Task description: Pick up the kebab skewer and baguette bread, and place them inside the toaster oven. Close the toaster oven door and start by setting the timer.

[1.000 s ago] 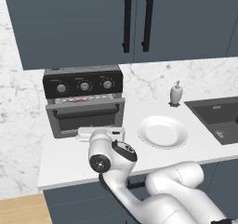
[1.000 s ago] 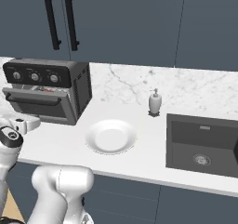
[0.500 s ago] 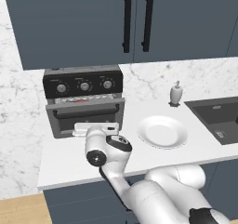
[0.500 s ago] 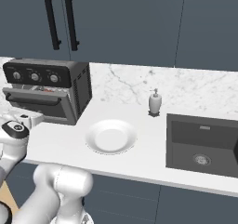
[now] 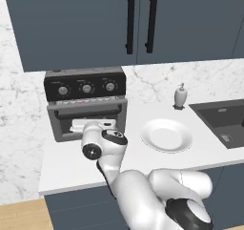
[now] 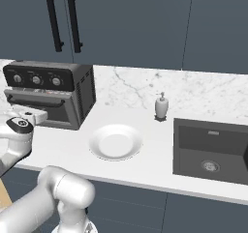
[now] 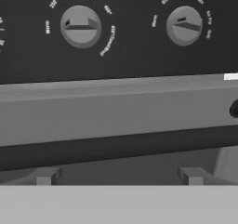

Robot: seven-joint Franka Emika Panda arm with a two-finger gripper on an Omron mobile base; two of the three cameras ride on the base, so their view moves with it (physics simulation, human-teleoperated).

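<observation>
Two dark finger tips (image 7: pixel 46 175) of my gripper (image 7: pixel 120 176) show low in the hand view, set apart with nothing between them, so the jaws stand open. Right ahead of them is the toaster oven door (image 7: pixel 116 111), its grey top frame running across, a black bar handle (image 7: pixel 116 146) just below it. Above that sits the black knob panel, with two silver knobs, one at left (image 7: pixel 80 26) and one at right (image 7: pixel 184 25), white markings ringed round each. In the left base view my hand (image 5: pixel 93 129) sits up against the front of the toaster oven (image 5: pixel 86 107), which stands on the white counter (image 5: pixel 66 164) at the left, door (image 5: pixel 88 117) looking nearly shut but slightly ajar at the top; three knobs (image 5: pixel 86 88) line its top panel. The right base view shows the oven (image 6: pixel 51 99) at far left with my wrist (image 6: pixel 22 125) just in front. I cannot tell where the kebab skewer or baguette bread lie. A white plate (image 5: pixel 167 135) rests on the counter right of the oven, bare. A soap dispenser (image 5: pixel 180 96) stands behind the plate near the wall, and a dark sink (image 5: pixel 221 121) sits at the far right. Dark blue cabinets (image 5: pixel 138 21) with black handles hang above.
</observation>
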